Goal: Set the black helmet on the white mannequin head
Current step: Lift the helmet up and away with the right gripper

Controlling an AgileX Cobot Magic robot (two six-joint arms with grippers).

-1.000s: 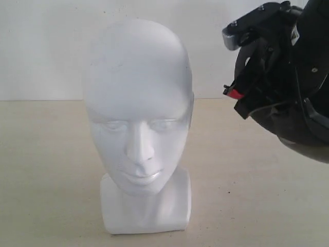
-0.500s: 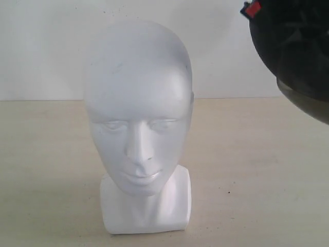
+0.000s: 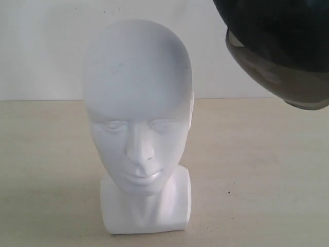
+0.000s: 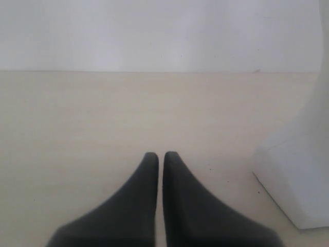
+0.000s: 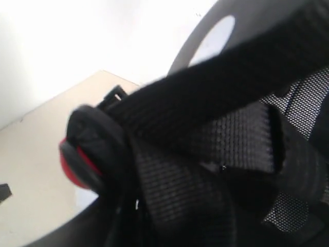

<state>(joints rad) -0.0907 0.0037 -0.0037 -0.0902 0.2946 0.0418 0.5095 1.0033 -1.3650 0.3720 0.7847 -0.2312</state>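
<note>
The white mannequin head [image 3: 138, 103] stands upright on the beige table, facing the exterior camera. The black helmet [image 3: 280, 25] hangs in the air at the upper right, higher than the head's crown and apart from it, its smoky visor [image 3: 277, 72] turned downward. The right wrist view is filled by the helmet's inside: a black strap [image 5: 216, 67], a red buckle [image 5: 72, 164] and mesh lining [image 5: 303, 103]. These hide my right gripper's fingers, which carry the helmet. My left gripper [image 4: 160, 154] rests low over the table, shut and empty, beside the head's neck base [image 4: 295, 180].
The beige tabletop [image 3: 257, 170] runs back to a plain white wall [image 3: 41, 46]. Nothing else stands on it in these views.
The helmet has risen and shifted left toward the head, turning so its visor shows. The right gripper and red buckle seen a second ago have left the exterior view.
</note>
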